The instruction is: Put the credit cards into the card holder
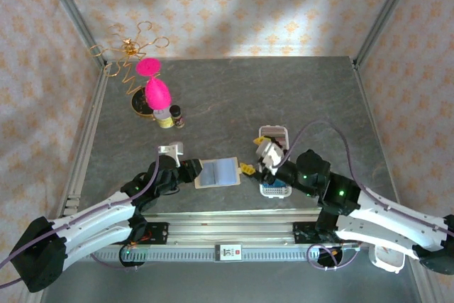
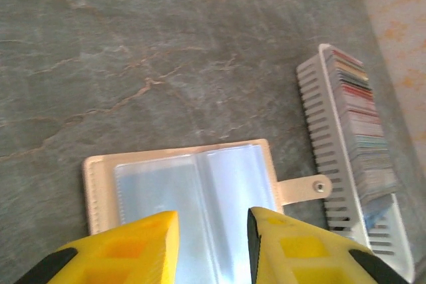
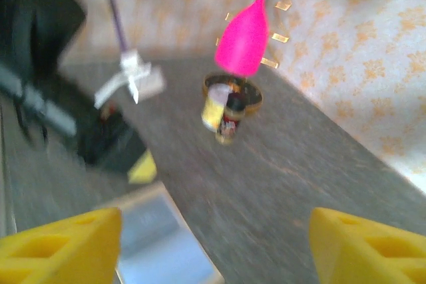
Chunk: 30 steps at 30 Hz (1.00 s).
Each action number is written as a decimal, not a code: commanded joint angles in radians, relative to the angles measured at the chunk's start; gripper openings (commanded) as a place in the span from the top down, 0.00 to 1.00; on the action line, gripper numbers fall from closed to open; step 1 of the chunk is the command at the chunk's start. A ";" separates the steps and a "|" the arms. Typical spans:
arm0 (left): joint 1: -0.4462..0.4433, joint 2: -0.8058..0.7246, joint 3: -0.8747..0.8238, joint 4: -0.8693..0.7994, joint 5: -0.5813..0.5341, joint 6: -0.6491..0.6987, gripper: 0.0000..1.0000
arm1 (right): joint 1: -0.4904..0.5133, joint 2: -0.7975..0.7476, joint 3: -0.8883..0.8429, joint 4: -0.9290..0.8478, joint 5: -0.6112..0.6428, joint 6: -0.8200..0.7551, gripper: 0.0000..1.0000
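Card holder [image 2: 193, 184] lies open on the table [image 2: 133, 64], its near edge under the left claw [image 2: 213, 221], whose jaws stand parted, gripping nothing. Its snap tab [image 2: 303, 189] points toward the white tray [image 2: 313, 118] of credit cards [image 2: 359, 118], just beside. The right claw [image 3: 216, 231] gapes wide, empty. Open table lies beyond the holder.
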 commanded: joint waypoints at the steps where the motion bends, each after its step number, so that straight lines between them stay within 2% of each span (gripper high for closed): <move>1: -0.007 -0.006 -0.020 0.099 0.042 -0.010 0.66 | 0.006 -0.002 0.020 -0.334 0.071 -0.379 0.13; 4: -0.007 -0.007 -0.029 0.111 0.041 -0.009 0.66 | 0.003 0.008 -0.008 -0.428 0.212 -0.421 0.01; 6: -0.006 -0.007 -0.031 0.110 0.045 -0.012 0.66 | -0.021 0.026 -0.020 -0.464 0.249 -0.445 0.00; 10: -0.007 -0.004 -0.057 0.141 0.043 -0.028 0.66 | -0.139 0.095 -0.039 -0.474 0.190 -0.534 0.00; 15: -0.007 0.009 -0.058 0.156 0.052 -0.040 0.66 | -0.213 0.208 -0.057 -0.419 0.185 -0.596 0.00; 19: -0.007 0.025 -0.042 0.138 0.054 -0.031 0.67 | -0.216 0.300 -0.059 -0.362 0.180 -0.605 0.00; 24: -0.007 0.029 -0.048 0.138 0.057 -0.028 0.67 | -0.217 0.404 -0.048 -0.320 0.110 -0.610 0.00; 30: -0.007 0.029 -0.065 0.142 0.058 -0.035 0.67 | -0.216 0.496 -0.058 -0.282 0.150 -0.614 0.00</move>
